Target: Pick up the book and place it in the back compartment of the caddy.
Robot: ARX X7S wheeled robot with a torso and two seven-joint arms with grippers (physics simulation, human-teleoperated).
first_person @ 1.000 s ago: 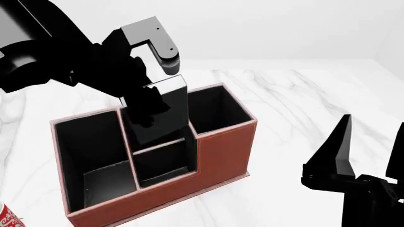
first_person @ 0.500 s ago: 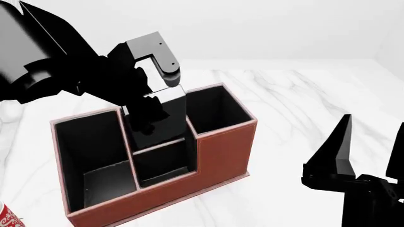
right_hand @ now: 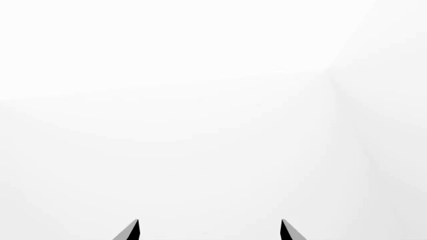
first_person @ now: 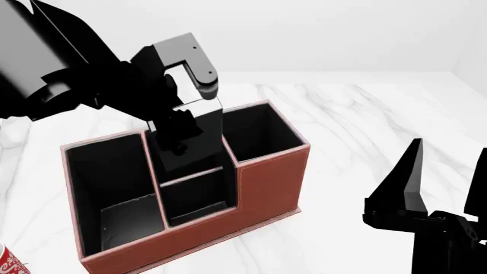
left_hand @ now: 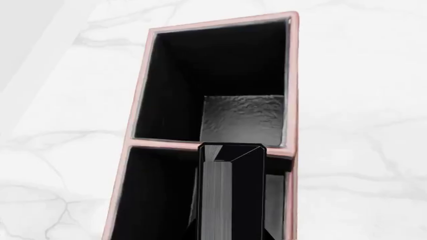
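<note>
The black book [first_person: 196, 142] hangs nearly upright with my left gripper [first_person: 179, 123] shut on its upper part. Its lower end is at the mouth of the middle back cell of the reddish-brown caddy [first_person: 268, 182]; how deep it reaches is hidden. In the left wrist view the book [left_hand: 231, 190] points down into a black-lined cell, beside the caddy's [left_hand: 217, 22] neighbouring cell with a bare floor. My right gripper [first_person: 445, 174] stands open at the lower right, away from the caddy. The right wrist view has its fingertips [right_hand: 133, 229] spread, the right gripper [right_hand: 209, 230] holding nothing.
A red patterned mug [first_person: 9, 264] peeks in at the bottom left corner, next to the caddy. The white marble tabletop [first_person: 357, 120] stretches behind and to the right of the caddy. A pale wall rises beyond it.
The left arm has shifted slightly left and the book has turned a little more upright over the middle back cell. The right arm has not moved.
</note>
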